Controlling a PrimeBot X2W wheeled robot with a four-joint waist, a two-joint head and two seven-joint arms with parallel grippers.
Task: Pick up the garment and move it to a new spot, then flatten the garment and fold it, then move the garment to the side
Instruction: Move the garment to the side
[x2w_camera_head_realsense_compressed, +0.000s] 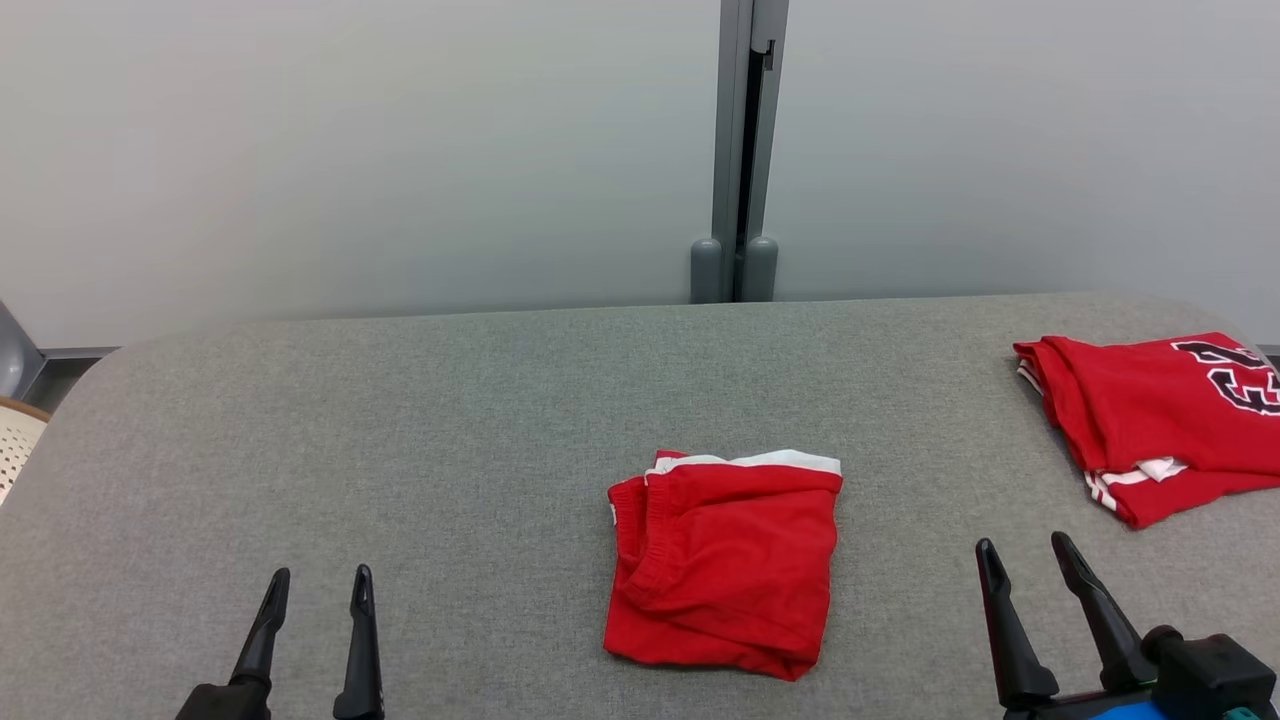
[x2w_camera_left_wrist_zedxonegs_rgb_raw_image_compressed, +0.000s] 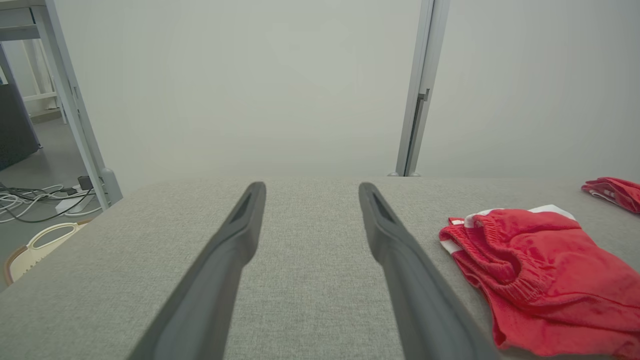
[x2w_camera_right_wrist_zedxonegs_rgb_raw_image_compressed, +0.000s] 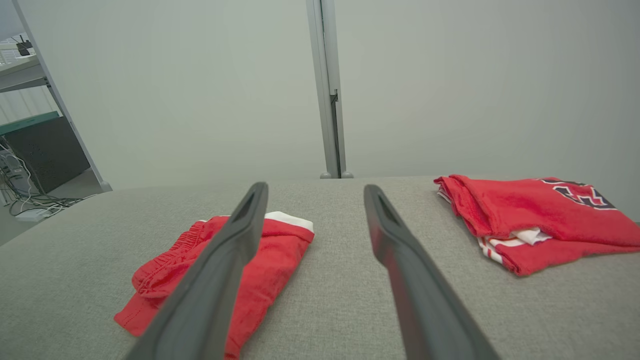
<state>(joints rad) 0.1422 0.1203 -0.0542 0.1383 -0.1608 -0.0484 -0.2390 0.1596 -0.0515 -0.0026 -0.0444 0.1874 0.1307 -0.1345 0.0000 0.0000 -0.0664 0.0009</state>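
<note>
I am holding my left gripper and right gripper wide and empty, flanking the folded red shorts, probably readying a grasp with the right one alone.

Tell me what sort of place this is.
Probably a robot lab or office bay: a grey fabric-covered table set against pale partition panels, with loose cables lying on the floor beside it.

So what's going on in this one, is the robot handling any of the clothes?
Nothing is being handled right now. The left claw and right claw are both open and empty at the near side of the grey table. The red shorts lie loosely folded between them, untouched. A folded red jersey lies at the far right.
</note>
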